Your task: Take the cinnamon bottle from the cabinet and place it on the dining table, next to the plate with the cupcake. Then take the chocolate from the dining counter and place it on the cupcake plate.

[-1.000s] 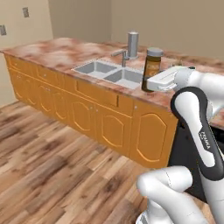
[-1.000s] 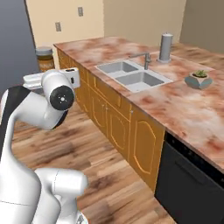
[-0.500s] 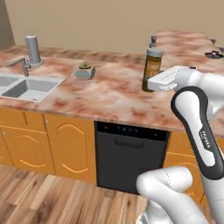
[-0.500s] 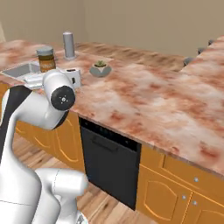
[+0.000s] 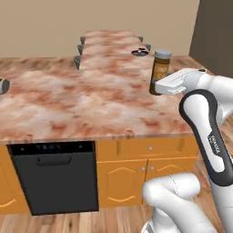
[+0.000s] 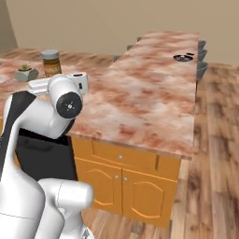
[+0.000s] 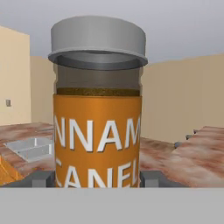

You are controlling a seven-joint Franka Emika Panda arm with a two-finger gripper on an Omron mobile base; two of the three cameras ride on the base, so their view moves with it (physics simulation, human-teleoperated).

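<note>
- Black dishwasher [image 5: 54, 175] set under the stone top, flanked by orange-brown wood; dark control strip along its upper edge.
- Orange-brown base cabinets [image 6: 130, 179] with arched door panels and small pale knobs, a shallow drawer row above the doors.
- Small potted plant [image 6: 26, 72] in a grey bowl, standing far left on the counter in the right base view; cut off at the left edge [image 5: 2, 85] of the left base view.
- Steel sink [image 7: 30, 148] sunk in the counter, low left in the hand view.
- Wood plank floor [image 6: 214, 154], warm brown.
- Plain beige wall [image 5: 91, 18] behind.
- Grey stools [image 5: 78, 54] tucked along the far top's edge.
</note>
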